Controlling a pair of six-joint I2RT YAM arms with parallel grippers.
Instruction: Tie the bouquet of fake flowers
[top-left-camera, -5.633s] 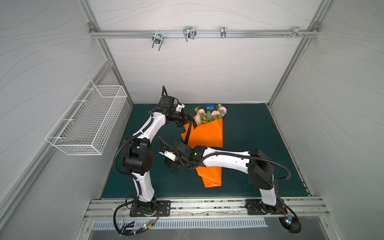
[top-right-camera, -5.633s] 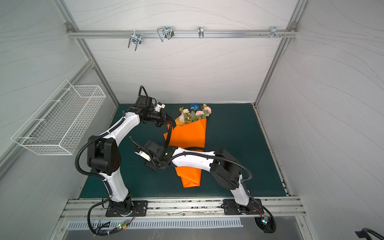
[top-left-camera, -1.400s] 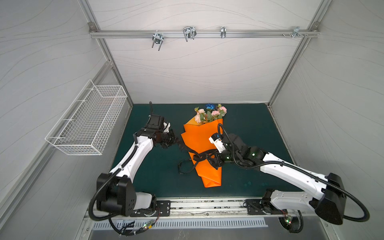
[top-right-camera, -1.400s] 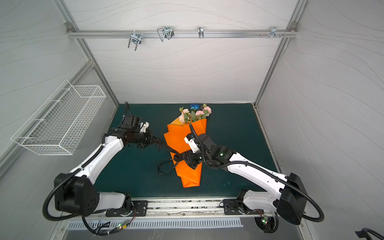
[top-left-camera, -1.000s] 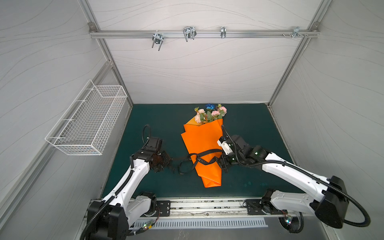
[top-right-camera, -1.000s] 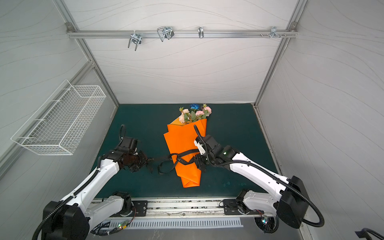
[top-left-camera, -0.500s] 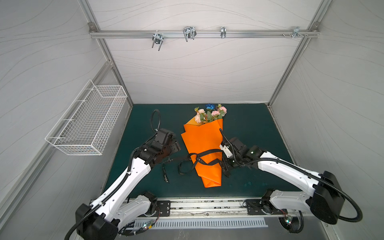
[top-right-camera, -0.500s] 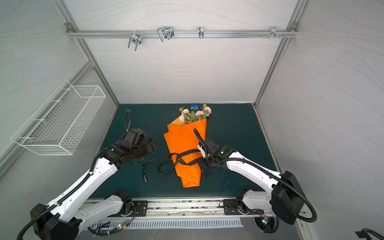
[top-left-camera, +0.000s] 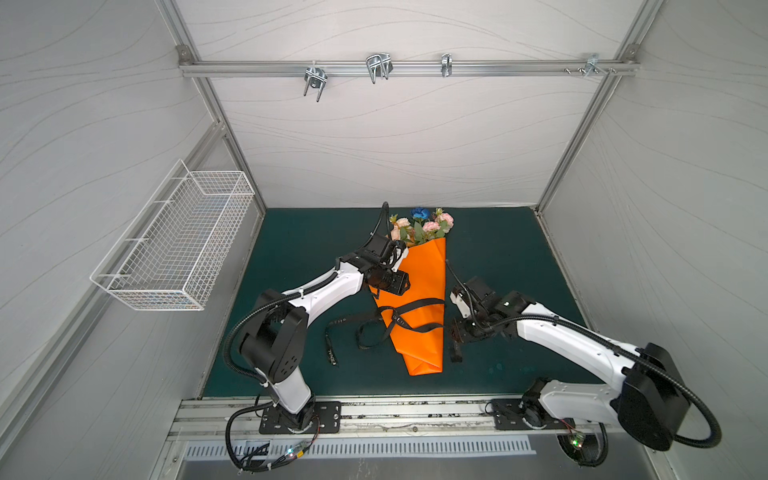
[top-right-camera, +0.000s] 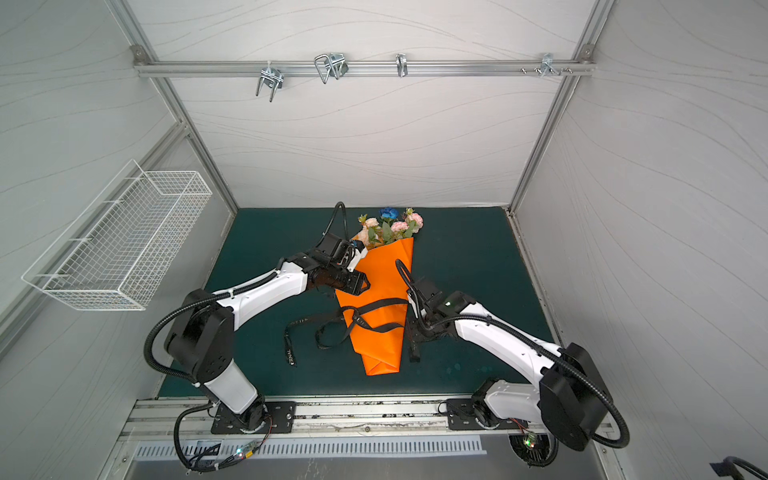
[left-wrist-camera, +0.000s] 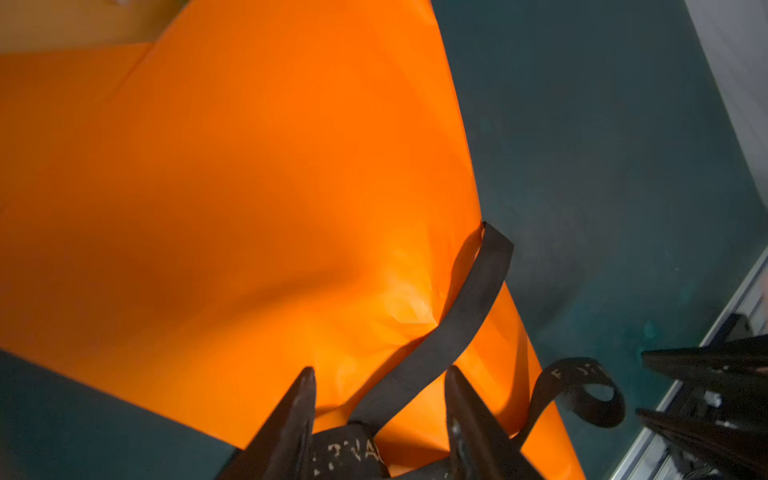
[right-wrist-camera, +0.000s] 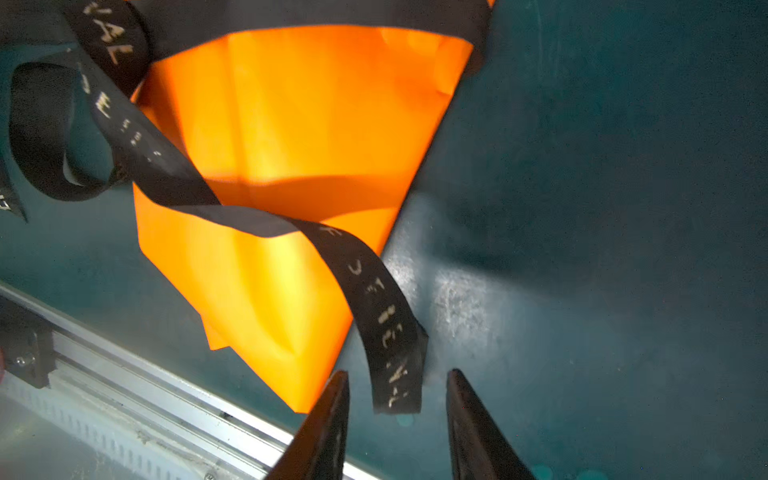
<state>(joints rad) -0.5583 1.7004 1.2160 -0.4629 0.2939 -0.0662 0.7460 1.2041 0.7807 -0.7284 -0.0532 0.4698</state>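
One bouquet of fake flowers (top-left-camera: 420, 227) lies on the green table (top-left-camera: 507, 257). Its blooms poke out of the wide far end of a single orange wrapping-paper cone (top-left-camera: 422, 274). One blue rose shows among them, along with pink and peach heads too small to count surely. The stems are hidden inside the cone.

One black lettered ribbon (top-left-camera: 394, 316) crosses the cone in two bands that meet near the cone's left edge. Left of the cone the ribbon makes one loop on the table and one loose tail. Its other end lies just right of the cone's narrow part.

There are two grippers. The left gripper (top-left-camera: 395, 286) is over the cone's left edge, on the bloom side of the two bands. In the left wrist view its two fingers (left-wrist-camera: 291, 419) stand apart, released, and a ribbon strand passes between them unclamped. The right gripper (top-left-camera: 456, 340) is just right of the cone. In the right wrist view its two fingers (right-wrist-camera: 332, 415) are also spread, and the ribbon's free end dangles in the gap, gripped by neither.

Well left of the cone, one white wire basket (top-left-camera: 174, 245) hangs on the side wall. High behind the cone, one metal rail (top-left-camera: 498, 66) carries four small metal fittings.
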